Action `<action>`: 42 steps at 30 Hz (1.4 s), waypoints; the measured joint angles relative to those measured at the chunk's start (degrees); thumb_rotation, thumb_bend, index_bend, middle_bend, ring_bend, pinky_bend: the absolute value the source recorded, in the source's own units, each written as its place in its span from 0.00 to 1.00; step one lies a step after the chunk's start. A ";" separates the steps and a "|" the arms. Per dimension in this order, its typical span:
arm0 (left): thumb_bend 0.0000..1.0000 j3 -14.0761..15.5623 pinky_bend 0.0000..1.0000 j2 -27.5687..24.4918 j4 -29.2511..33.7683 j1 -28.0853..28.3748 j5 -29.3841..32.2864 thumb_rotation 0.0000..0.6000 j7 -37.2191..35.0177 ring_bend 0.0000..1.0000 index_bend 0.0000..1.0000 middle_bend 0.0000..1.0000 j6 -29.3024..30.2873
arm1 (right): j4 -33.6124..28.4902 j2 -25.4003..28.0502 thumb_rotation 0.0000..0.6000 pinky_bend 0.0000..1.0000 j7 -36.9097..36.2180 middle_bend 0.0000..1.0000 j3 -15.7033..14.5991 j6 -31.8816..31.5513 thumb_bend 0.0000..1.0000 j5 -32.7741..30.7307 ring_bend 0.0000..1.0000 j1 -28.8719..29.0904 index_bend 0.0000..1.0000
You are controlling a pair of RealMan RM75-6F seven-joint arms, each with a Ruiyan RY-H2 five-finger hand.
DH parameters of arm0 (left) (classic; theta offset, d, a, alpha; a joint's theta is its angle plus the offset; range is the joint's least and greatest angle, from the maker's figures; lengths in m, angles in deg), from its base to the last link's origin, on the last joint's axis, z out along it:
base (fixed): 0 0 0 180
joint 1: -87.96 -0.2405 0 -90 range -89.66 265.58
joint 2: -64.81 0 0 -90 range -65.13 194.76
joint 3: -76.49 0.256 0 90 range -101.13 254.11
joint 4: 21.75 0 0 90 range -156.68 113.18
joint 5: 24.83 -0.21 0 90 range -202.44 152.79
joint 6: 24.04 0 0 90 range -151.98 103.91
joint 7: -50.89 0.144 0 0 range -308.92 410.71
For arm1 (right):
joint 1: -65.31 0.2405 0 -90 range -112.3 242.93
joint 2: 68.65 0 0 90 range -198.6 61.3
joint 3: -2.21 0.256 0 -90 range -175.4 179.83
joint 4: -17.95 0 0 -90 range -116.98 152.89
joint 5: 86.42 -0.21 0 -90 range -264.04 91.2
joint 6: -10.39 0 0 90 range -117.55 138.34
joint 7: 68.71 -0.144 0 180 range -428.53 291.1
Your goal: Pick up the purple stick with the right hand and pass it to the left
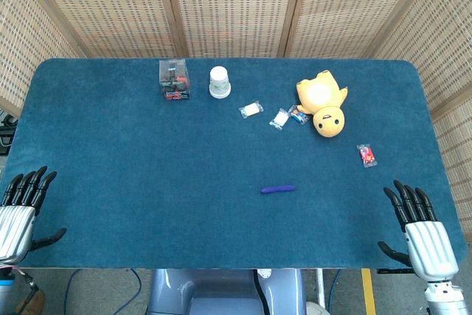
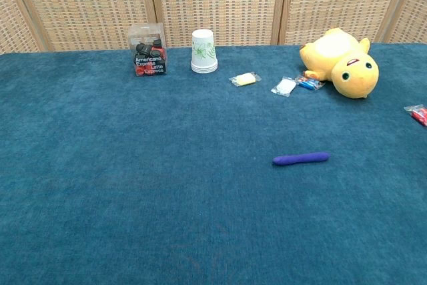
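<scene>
The purple stick [image 1: 277, 189] [image 2: 301, 159] lies flat on the blue table cloth, a little right of centre and nearer the front edge. My right hand [image 1: 417, 225] rests at the front right corner, fingers spread, holding nothing, well to the right of the stick. At the front left corner sits my left hand [image 1: 22, 208], also spread and holding nothing. Neither hand shows in the chest view.
Along the far side stand a clear box of capsules [image 1: 175, 80], a stack of paper cups [image 1: 219, 82] and a yellow plush duck [image 1: 324, 104]. Small wrapped sweets [image 1: 251, 110] [image 1: 279, 119] lie near the duck, and a red packet [image 1: 366, 155] lies right of it.
</scene>
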 measured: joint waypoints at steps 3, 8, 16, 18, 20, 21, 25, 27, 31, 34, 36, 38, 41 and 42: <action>0.00 -0.09 0.00 0.00 -0.03 0.13 0.28 1.00 -0.03 0.00 0.00 0.00 -0.27 | 0.11 -0.02 1.00 0.00 0.14 0.00 -0.04 0.22 0.00 -0.05 0.00 0.05 0.00; 0.00 -0.25 0.00 0.02 -0.10 0.31 0.70 1.00 -0.09 0.00 0.00 0.00 -0.59 | 0.18 -0.36 1.00 0.00 0.87 0.00 0.02 0.75 0.00 -0.33 0.00 0.28 0.00; 0.00 -0.98 0.00 0.33 -0.50 0.85 2.22 1.00 -0.39 0.00 0.00 0.00 -1.32 | 0.47 -1.24 1.00 0.00 2.00 0.00 0.54 2.87 0.00 -1.10 0.00 1.50 0.07; 0.00 -1.06 0.00 0.54 -0.64 0.98 2.39 1.00 -0.02 0.00 0.00 0.00 -1.50 | 0.49 -1.47 1.00 0.00 2.28 0.00 0.98 4.45 0.00 -1.44 0.00 2.58 0.13; 0.00 -1.12 0.00 0.89 -0.80 1.12 2.79 1.00 0.63 0.00 0.00 0.00 -1.81 | 0.41 -1.58 1.00 0.00 2.60 0.00 1.66 6.35 0.00 -1.90 0.00 3.99 0.19; 0.00 -1.15 0.00 1.08 -0.85 1.18 3.02 1.00 0.96 0.00 0.00 0.00 -1.93 | 0.40 -1.68 1.00 0.00 3.14 0.00 2.46 7.63 0.00 -2.28 0.00 5.26 0.21; 0.00 -1.63 0.00 2.04 -1.09 1.33 4.16 1.00 2.87 0.00 0.00 0.00 -1.92 | 0.30 -2.44 1.00 0.00 5.98 0.00 5.38 12.75 0.07 -4.09 0.00 9.85 0.27; 0.00 -1.96 0.00 2.78 -1.25 1.43 4.78 1.00 4.17 0.00 0.00 0.00 -1.82 | 0.09 -2.79 1.00 0.00 5.69 0.00 6.48 16.83 0.13 -5.76 0.00 12.45 0.31; 0.00 -2.56 0.00 4.10 -1.73 1.98 6.72 1.00 6.19 0.00 0.00 0.00 -2.45 | 0.17 -3.85 1.00 0.00 3.56 0.00 8.45 25.65 0.26 -10.16 0.00 17.82 0.38; 0.00 -2.95 0.00 4.58 -2.07 2.36 7.79 1.00 6.63 0.00 0.00 0.00 -2.91 | 0.91 -5.65 1.00 0.00 2.20 0.00 9.97 31.41 0.33 -14.71 0.00 22.22 0.40; 0.00 -3.09 0.00 4.82 -2.25 2.62 8.25 1.00 6.91 0.00 0.00 0.00 -3.29 | 1.93 -7.60 1.00 0.00 2.04 0.00 10.78 34.08 0.37 -18.05 0.00 24.81 0.40; 0.00 -3.19 0.00 4.99 -2.35 2.87 8.64 1.00 7.09 0.00 0.00 0.00 -3.65 | 2.93 -9.45 1.00 0.00 2.27 0.00 11.31 35.83 0.41 -20.65 0.00 26.44 0.40; 0.00 -3.33 0.00 5.08 -2.46 3.17 9.20 1.00 7.14 0.00 0.00 0.00 -4.07 | 4.78 -12.31 1.00 0.00 3.01 0.00 11.95 37.84 0.42 -24.48 0.00 28.26 0.41; 0.00 -3.36 0.00 5.10 -2.49 3.26 9.36 1.00 7.14 0.00 0.00 0.00 -4.20 | 5.51 -13.26 1.00 0.00 3.43 0.00 12.14 38.51 0.42 -26.06 0.00 28.92 0.42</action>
